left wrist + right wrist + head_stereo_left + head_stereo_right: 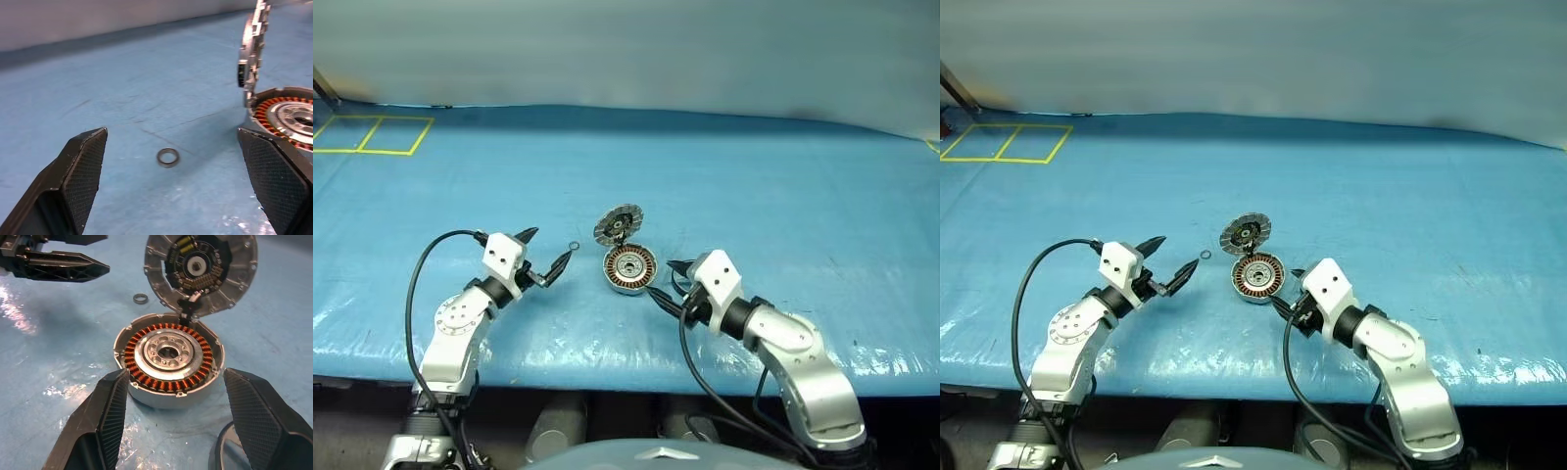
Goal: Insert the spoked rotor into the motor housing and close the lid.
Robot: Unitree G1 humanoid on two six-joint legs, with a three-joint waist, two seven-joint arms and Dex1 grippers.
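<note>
The motor housing (168,357), a silver puck with copper windings around a silver hub, sits on the blue table, also seen as the housing (629,269). Its lid (200,271) stands upright on the hinge at the far rim, segmented face toward me. My right gripper (177,382) is open just in front of the housing, holding nothing. A dark curved rim (218,453) lies on the table by its finger; it may be the spoked rotor, but its spokes are hidden. My left gripper (546,253) is open to the left of the housing, empty.
A small silver ring (167,157) lies on the table between the left gripper and the housing. Yellow tape squares (372,135) mark the far left corner. The table's front edge (607,367) runs close below both arms.
</note>
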